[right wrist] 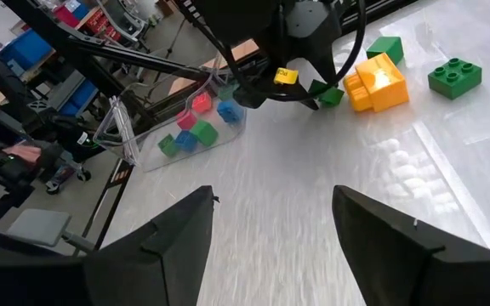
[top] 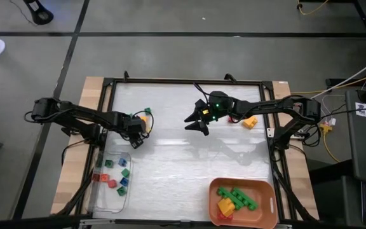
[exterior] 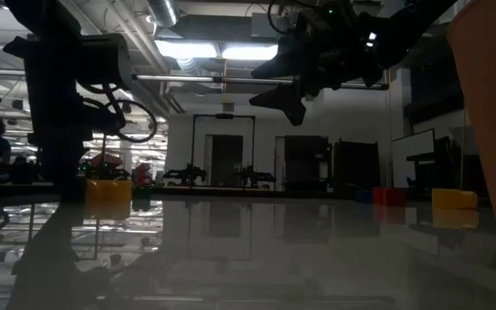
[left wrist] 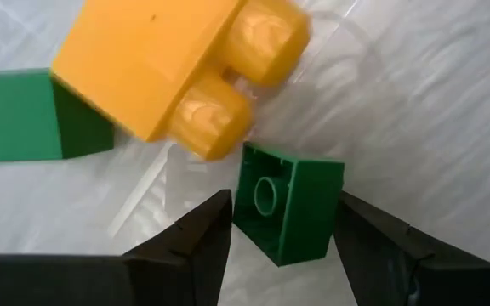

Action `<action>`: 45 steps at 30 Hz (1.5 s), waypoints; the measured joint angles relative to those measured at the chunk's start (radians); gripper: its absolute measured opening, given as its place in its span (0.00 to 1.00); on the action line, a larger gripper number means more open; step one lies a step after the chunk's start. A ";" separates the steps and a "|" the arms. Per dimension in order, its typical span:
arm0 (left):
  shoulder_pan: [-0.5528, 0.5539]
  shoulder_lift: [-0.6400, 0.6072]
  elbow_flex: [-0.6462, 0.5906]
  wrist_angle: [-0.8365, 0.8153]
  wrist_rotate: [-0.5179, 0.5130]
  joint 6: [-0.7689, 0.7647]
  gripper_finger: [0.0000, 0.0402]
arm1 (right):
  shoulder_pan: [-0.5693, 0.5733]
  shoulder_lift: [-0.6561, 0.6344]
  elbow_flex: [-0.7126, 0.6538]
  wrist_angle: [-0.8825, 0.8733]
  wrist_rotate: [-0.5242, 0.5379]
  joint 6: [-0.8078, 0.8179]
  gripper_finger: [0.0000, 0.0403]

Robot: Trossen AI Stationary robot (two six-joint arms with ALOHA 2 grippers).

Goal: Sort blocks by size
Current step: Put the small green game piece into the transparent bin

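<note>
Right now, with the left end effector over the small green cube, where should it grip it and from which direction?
Grip the green cube on its two flat opposite side walls, coming straight down from above. It lies tipped, hollow underside showing, and the open left end effector already straddles it. The yellow brick sits close by, so a side approach would likely bump it.

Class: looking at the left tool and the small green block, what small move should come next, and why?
Probably close the left tool on the small green block: the block lies between its open fingers, not yet gripped, beside a yellow brick.
</note>
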 joint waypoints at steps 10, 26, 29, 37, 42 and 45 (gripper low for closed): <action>0.022 0.000 0.000 0.056 -0.020 0.049 0.37 | 0.000 0.000 0.000 0.000 0.000 0.000 0.59; 0.012 -0.064 0.113 0.020 0.217 0.042 0.18 | 0.000 0.000 0.000 -0.001 0.000 0.000 0.59; -0.013 -0.112 0.169 0.017 0.281 0.046 0.18 | 0.000 0.000 0.000 -0.002 0.000 0.000 0.59; -0.167 -0.267 0.239 -0.081 0.562 -0.021 0.21 | 0.000 0.000 0.000 -0.021 0.000 0.000 0.59; -0.320 -0.346 0.237 -0.195 0.641 -0.298 0.21 | 0.000 0.000 0.000 -0.030 0.000 -0.017 0.59; -0.401 -0.368 0.237 -0.253 0.633 -0.469 0.22 | 0.000 0.000 0.000 -0.029 0.000 -0.020 0.59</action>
